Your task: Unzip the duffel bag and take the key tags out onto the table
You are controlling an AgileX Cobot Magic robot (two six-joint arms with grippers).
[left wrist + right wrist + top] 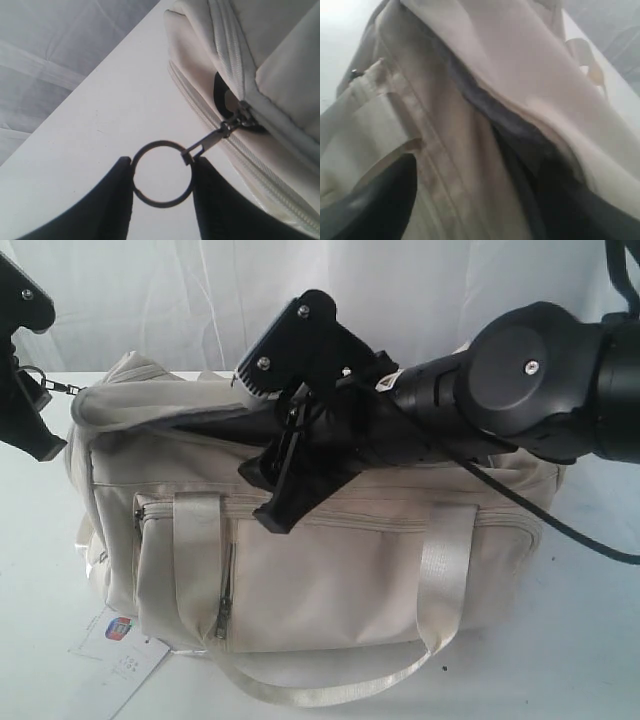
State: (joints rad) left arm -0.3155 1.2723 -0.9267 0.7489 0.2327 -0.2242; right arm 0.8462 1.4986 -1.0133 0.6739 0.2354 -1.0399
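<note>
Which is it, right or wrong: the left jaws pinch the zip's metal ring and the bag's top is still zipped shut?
Wrong in one respect: the duffel bag is unzipped on top, its dark lining showing in the exterior view. The left jaws do pinch the metal ring.

1. A white paper tag (120,665) lies on the table (40,570) at the bag's (330,570) lower corner, on the exterior view's left.
2. Its upper end bears a small square logo (118,628) in red and blue; any lettering is too small to read.
3. Faint grey print below the logo is illegible.
4. Nothing readable shows on the bag itself or in either wrist view.
</note>
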